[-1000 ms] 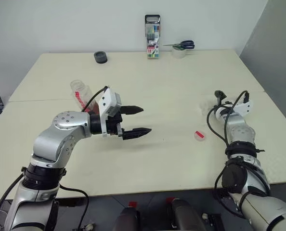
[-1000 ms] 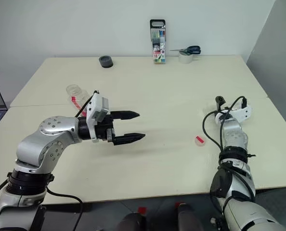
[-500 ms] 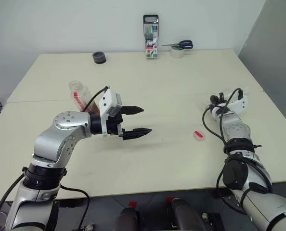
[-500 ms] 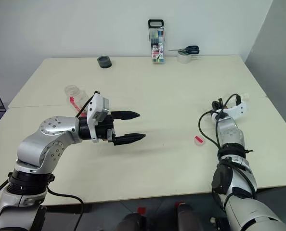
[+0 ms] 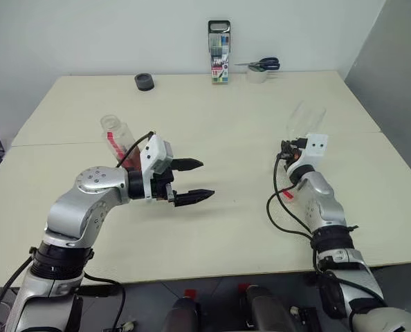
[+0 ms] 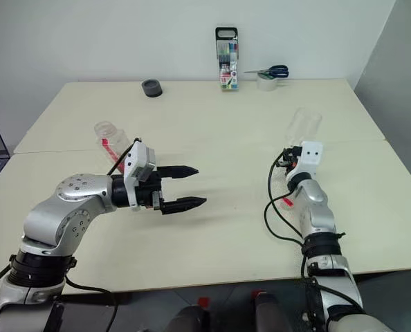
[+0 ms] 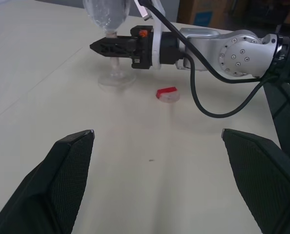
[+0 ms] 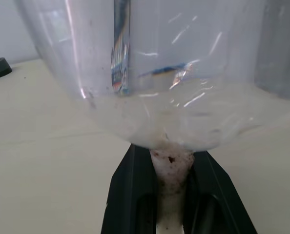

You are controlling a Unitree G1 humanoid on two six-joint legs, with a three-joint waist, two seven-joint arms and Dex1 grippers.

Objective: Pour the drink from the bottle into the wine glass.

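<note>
Counted on the pale beige tabletop (image 5: 212, 111):

- Clear stemmed wine glass (image 5: 304, 123): one.
- Small clear plastic bottle with red vertical label strip (image 5: 115, 137): one.
- Small red and white cap-like piece (image 7: 167, 94): one.
- Black round roll of tape (image 5: 144, 81): one.
- Upright pack of coloured marker pens with black handle (image 5: 219, 52): one.
- Blue-handled scissors (image 5: 263, 65): one pair.
- Pale roll of tape (image 5: 256, 75) beneath scissors: one.
- Black two-fingered grippers: two, left (image 5: 193, 182) and right (image 7: 102, 47).
</note>
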